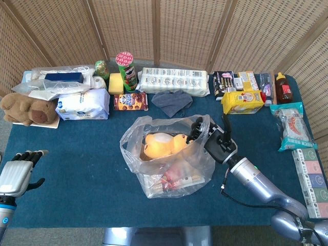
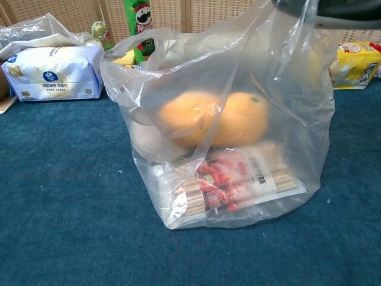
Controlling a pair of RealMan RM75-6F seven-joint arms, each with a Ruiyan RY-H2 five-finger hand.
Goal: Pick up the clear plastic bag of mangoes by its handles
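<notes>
A clear plastic bag [image 1: 169, 159] [image 2: 226, 131] stands on the blue table, stretched upward. Inside lies a yellow plush toy over a packet of bamboo skewers [image 2: 238, 185]. My right hand [image 1: 218, 143] grips the bag's right handle at its upper right edge; in the chest view only a dark sliver of the right hand [image 2: 333, 7] shows at the top. The bag's left handle [image 1: 134, 134] hangs loose. My left hand [image 1: 15, 171] hovers at the table's near left edge, far from the bag, fingers apart and holding nothing.
Along the back stand a Pringles can [image 1: 125, 69], a white pack [image 1: 82, 105], a stuffed bear [image 1: 28, 110], a grey cloth [image 1: 171, 101], a yellow snack bag [image 1: 242, 101] and several boxes. More packets [image 1: 292, 125] line the right edge.
</notes>
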